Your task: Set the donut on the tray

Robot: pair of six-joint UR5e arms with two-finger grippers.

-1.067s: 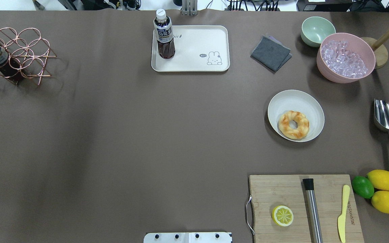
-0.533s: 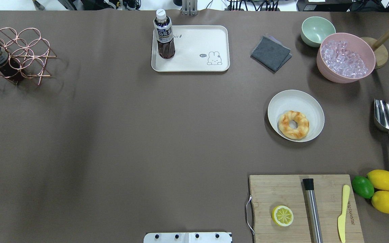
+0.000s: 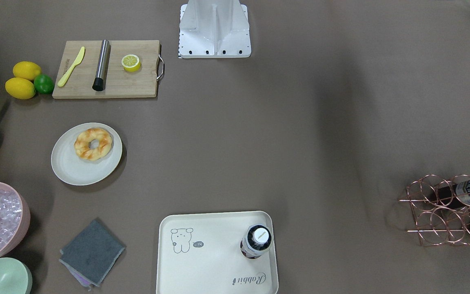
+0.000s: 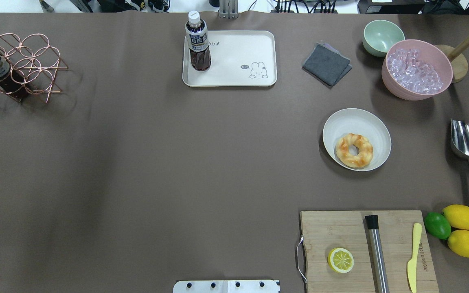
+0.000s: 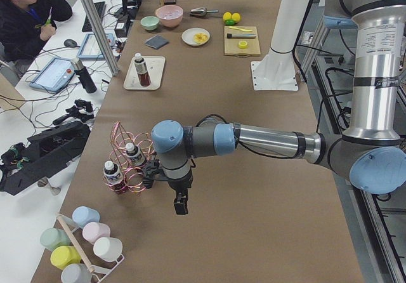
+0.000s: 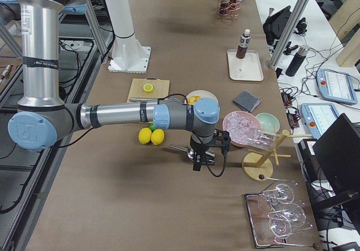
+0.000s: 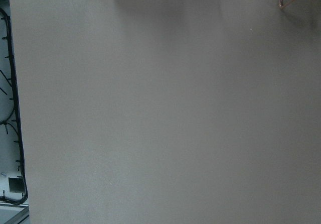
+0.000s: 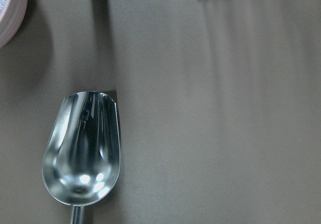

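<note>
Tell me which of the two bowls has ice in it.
The pink bowl, the larger of the two, is filled with clear ice cubes. The smaller mint green bowl next to it looks empty.

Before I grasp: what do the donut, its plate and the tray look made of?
Donut: likely a foam or soft-plastic replica, with glossy, even golden-and-cream twists; real pastry can't be ruled out. Plate: matte off-white, probably plastic or fibre composite; no glaze shine. Tray: matte cream, probably similar plastic; moulded raised rim, printed drawing.
</note>
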